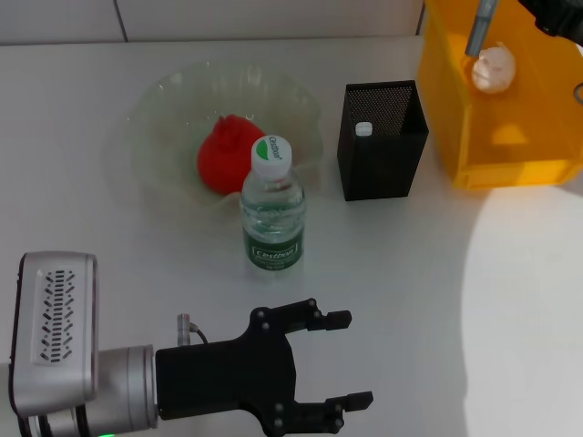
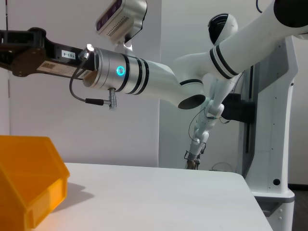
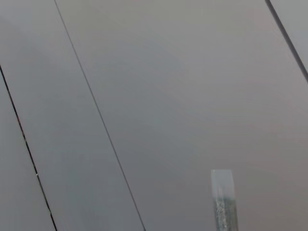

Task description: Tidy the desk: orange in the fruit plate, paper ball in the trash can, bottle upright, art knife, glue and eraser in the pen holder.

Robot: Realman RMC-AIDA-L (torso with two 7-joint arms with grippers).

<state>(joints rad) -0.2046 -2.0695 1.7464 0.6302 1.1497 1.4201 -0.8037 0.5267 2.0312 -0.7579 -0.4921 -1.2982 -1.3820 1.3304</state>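
The paper ball (image 1: 493, 68) is lying in the trash can (image 1: 510, 146), just below the right gripper (image 1: 480, 32), which is holding a slim grey item. The left gripper (image 1: 339, 360) is resting wide open and empty near the upright bottle (image 1: 271, 202). Next probably calls for putting the grey item in the pen holder.

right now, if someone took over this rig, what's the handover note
Left pincer: open and empty, low over the table's near edge.
Right pincer: over the yellow trash can, nearly shut, holding a slim grey item.
Done: orange in the fruit plate, bottle upright in front of it.
Pen holder: one white-tipped item shows inside; the rest is hidden.
Left: put the slim grey item in the pen holder, check the pen holder's contents.
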